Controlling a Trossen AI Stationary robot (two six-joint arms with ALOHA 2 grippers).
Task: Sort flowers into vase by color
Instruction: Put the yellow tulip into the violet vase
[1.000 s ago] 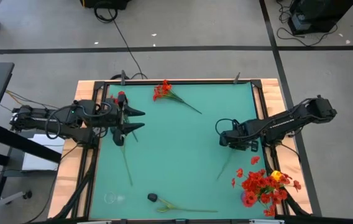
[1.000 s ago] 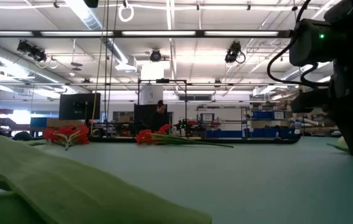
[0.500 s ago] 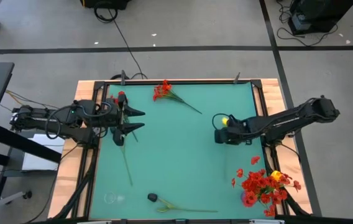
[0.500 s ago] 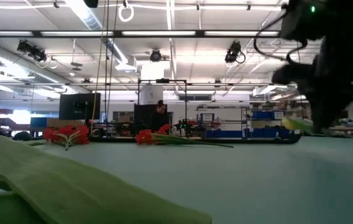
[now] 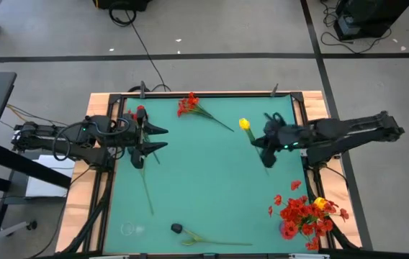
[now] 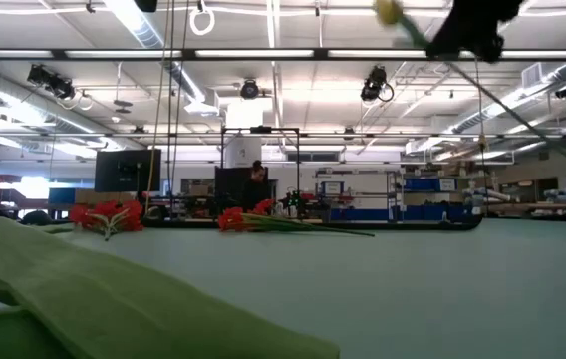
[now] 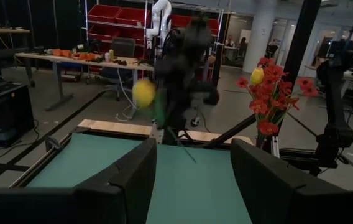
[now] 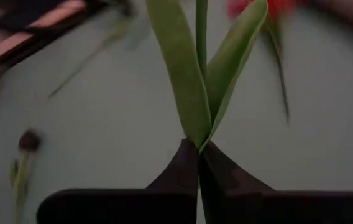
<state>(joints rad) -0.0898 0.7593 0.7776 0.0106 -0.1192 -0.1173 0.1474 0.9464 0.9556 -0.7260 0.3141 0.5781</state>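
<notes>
Right gripper (image 5: 267,146) pinching yellow tulip (image 5: 245,124) by stem, lifted above worktop (image 5: 204,187) near right edge. I see left gripper (image 5: 158,138) spread, hovering at left edge by red spray. Red bunch in vase (image 5: 289,229) at near right corner. Dark head (image 5: 177,228) on near edge.

Counts, high view: 2 arms, 2 pincers – left pincer (image 5: 163,138), right pincer (image 5: 267,150). 1 green surface (image 5: 212,180). 1 yellow tulip (image 5: 245,124) aloft. 2 red sprays lying loose: (image 5: 188,104) & (image 5: 137,114). 1 dark-headed flower (image 5: 178,229). 1 vase bunch (image 5: 305,214), mostly red w/ 1 yellow head.
</notes>
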